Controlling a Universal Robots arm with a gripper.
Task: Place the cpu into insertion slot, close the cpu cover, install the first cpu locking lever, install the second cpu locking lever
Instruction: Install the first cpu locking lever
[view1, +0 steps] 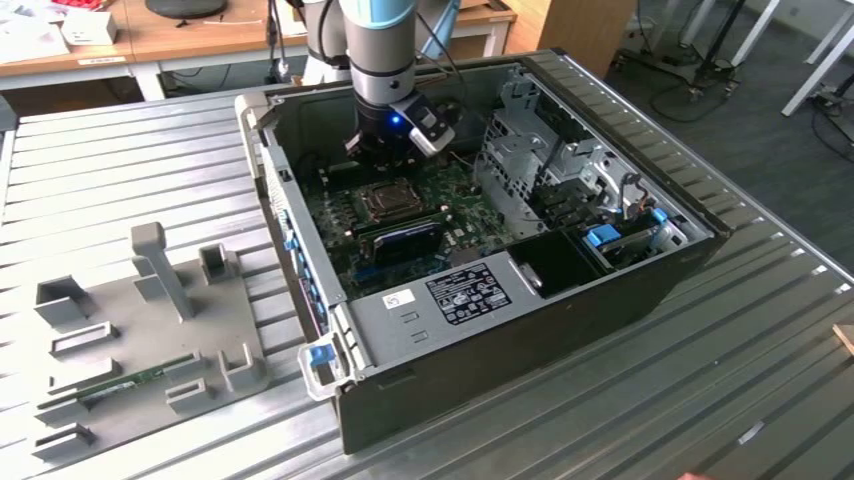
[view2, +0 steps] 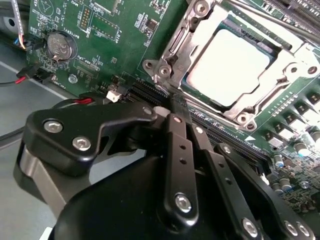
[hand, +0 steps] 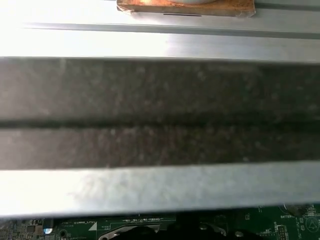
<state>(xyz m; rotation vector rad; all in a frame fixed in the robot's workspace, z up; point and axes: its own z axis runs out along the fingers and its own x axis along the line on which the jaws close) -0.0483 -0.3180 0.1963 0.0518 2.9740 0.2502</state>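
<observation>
Just beyond shut fingers (view2: 176, 107), seated cpu (view2: 231, 70)

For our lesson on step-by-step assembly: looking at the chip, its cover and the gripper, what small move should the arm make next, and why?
Probably a short nudge from the gripper to start latching the cover down. In the second wrist view the chip already lies under the lowered cover, and the closed jaws sit right at the cover's corner.
</observation>
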